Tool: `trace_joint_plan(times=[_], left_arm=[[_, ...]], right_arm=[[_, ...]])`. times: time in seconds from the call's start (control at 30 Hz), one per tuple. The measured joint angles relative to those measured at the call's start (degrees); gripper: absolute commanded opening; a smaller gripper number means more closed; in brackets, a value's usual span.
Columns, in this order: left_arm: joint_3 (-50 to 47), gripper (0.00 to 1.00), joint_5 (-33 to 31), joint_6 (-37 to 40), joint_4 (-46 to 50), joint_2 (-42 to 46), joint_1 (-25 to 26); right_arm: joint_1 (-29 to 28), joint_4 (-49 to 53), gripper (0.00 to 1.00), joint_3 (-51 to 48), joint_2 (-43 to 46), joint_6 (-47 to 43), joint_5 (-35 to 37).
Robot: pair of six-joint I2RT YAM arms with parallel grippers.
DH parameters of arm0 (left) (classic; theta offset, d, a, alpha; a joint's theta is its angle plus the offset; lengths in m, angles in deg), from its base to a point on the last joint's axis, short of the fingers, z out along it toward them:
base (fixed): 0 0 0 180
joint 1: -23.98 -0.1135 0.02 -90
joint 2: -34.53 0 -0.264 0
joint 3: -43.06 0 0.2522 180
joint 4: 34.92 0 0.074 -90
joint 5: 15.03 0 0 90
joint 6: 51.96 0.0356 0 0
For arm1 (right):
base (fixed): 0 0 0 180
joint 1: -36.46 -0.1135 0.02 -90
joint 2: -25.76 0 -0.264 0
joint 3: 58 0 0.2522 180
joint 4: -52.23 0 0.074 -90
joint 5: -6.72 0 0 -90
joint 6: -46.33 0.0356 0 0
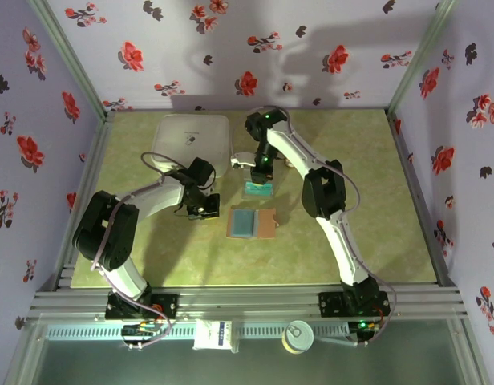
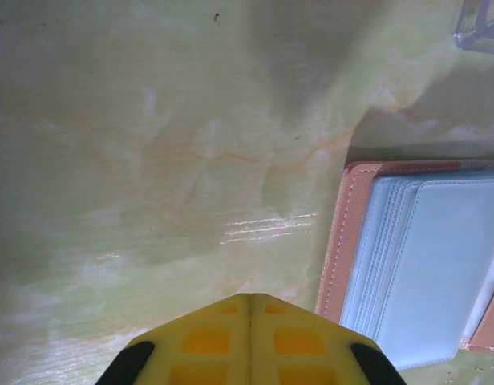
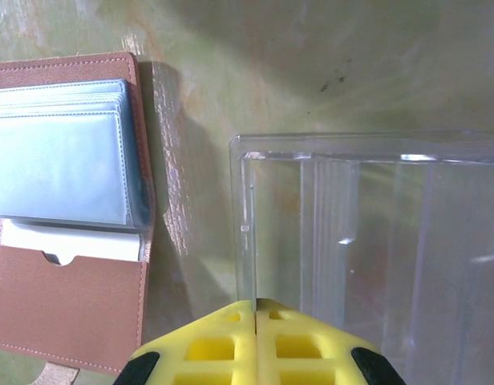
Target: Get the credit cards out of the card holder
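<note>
The card holder (image 1: 252, 223) lies open on the green table, tan-brown outside with pale blue-grey sleeves (image 3: 62, 160) and a brown pocket showing a white edge. The credit cards are hidden in it; I cannot pick any out. My left gripper (image 1: 205, 212) is shut and empty just left of the holder (image 2: 415, 265), its yellow tips (image 2: 249, 297) over bare table. My right gripper (image 1: 259, 178) is shut beyond the holder, its tips (image 3: 255, 303) meeting at the left wall of a clear plastic tray (image 3: 367, 224). Whether they pinch that wall I cannot tell.
A big white square box (image 1: 191, 140) stands at the back left, behind the left arm. The clear tray (image 1: 257, 190) sits just behind the holder and looks teal from above. Floral walls close off three sides, with a metal rail along the near edge.
</note>
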Motion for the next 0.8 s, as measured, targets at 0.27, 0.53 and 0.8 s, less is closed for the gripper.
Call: trace_joint_plan(times=[0.27,0.53,0.8], left_arm=[[0.0,0.02,0.3,0.0,0.0,0.0,0.0],[1.8,0.02,0.7,0.0,0.2,0.0,0.0],[2.4,0.03,2.4,-0.3,0.2,0.0,0.2]], right_arm=[[0.1,0.5,0.19,0.0,-0.8,-0.3,-1.2],[0.7,-0.5,0.25,-0.5,1.3,1.5,-1.2],[0.8,-11.3,0.26,-12.1,18.8,13.3,-1.4]])
